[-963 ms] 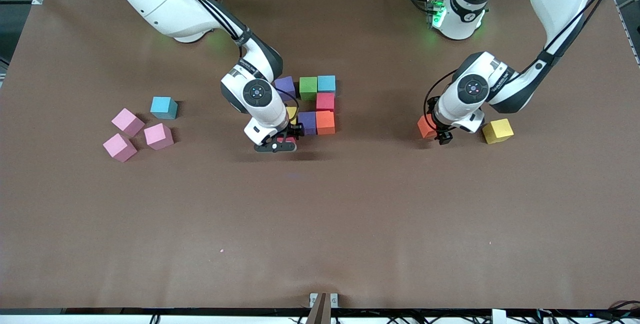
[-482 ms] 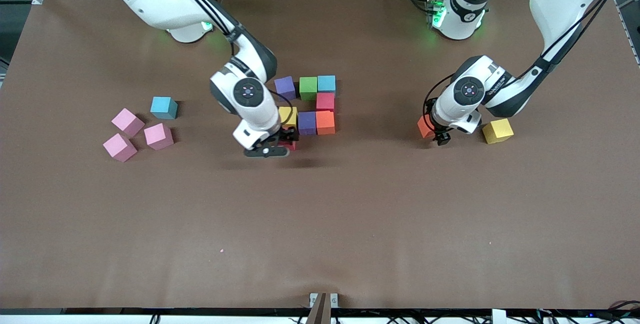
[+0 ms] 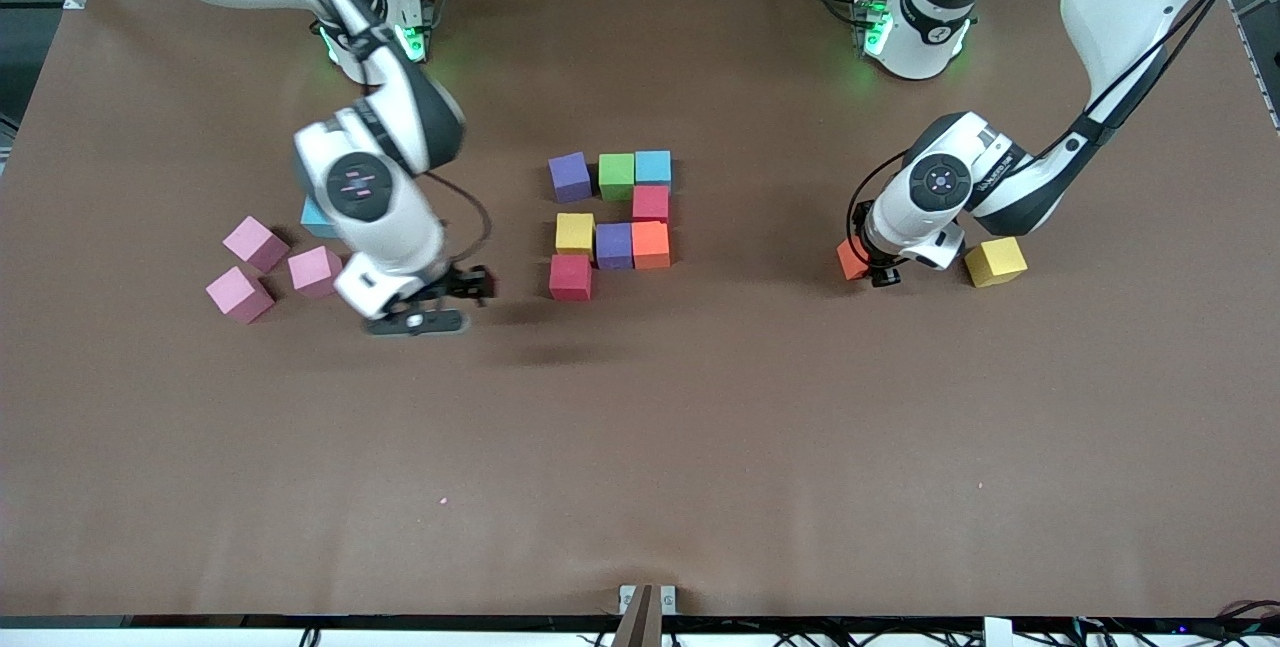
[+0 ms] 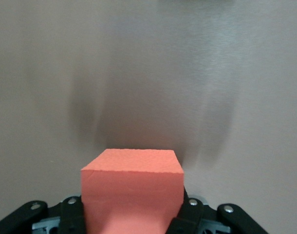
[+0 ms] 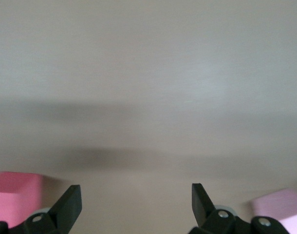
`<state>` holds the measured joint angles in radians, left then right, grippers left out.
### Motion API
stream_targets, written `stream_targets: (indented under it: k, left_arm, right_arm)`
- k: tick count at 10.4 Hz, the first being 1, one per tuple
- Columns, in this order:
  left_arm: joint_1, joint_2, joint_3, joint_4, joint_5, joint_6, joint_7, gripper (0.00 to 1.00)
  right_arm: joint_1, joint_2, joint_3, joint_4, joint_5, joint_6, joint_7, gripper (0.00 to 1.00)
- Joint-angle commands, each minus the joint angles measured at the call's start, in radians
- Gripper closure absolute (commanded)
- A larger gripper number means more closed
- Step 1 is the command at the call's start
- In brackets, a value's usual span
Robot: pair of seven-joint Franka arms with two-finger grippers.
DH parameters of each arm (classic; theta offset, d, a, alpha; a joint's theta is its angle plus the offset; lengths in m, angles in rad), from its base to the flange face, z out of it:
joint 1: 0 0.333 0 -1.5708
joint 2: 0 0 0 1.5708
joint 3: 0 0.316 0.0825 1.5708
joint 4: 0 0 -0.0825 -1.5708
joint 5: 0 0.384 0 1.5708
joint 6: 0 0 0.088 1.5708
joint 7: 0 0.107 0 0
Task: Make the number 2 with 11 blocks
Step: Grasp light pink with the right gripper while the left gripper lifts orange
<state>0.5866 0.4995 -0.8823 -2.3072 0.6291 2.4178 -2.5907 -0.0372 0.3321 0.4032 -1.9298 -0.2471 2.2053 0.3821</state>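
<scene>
Eight blocks sit grouped mid-table: purple [image 3: 569,176], green [image 3: 616,176], light blue [image 3: 653,167], red [image 3: 650,203], orange [image 3: 651,244], purple [image 3: 614,245], yellow [image 3: 574,232] and, nearest the front camera, red [image 3: 570,277]. Toward the left arm's end, my left gripper [image 3: 880,272] is down at the table, shut on a loose orange block [image 3: 850,257]. In the left wrist view that orange block [image 4: 131,190] fills the gap between the fingers [image 4: 73,214]. My right gripper [image 3: 462,287] hangs open and empty over bare table between the group and the pink blocks [image 3: 316,271].
A loose yellow block [image 3: 995,261] lies beside the left gripper. Toward the right arm's end lie three pink blocks and a light blue block [image 3: 315,219] half hidden by the right arm. In the right wrist view, the group's near red block and a pink block [image 5: 14,197] flank the open right gripper [image 5: 136,204].
My right gripper has left the red block at the group's near corner and swung toward the pink blocks. My left gripper has closed on the orange block.
</scene>
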Motion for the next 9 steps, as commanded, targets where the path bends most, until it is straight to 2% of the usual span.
stream_targets:
  k: [1,2,4,6,9]
  left_arm:
    - [-0.005,-0.013,-0.006,0.052,0.027,-0.003,0.032,0.64]
    - [-0.007,-0.012,-0.006,0.08,0.027,-0.005,0.061,0.61]
    - [-0.014,-0.006,-0.006,0.144,0.027,-0.028,0.14,0.6]
    - [-0.014,-0.006,-0.006,0.201,0.027,-0.087,0.292,0.6]
    - [-0.013,-0.007,-0.006,0.256,0.027,-0.153,0.568,0.6]
  right_arm:
    - [-0.148,-0.108,0.012,-0.168,0.022,0.06,-0.199,0.0]
    - [-0.215,-0.143,0.012,-0.255,0.022,0.133,-0.23,0.0]
    - [-0.323,-0.153,0.009,-0.385,0.02,0.296,-0.449,0.0]
    - [-0.371,-0.154,0.006,-0.425,0.02,0.303,-0.465,0.0]
    - [-0.417,-0.128,0.002,-0.432,0.011,0.29,-0.604,0.0]
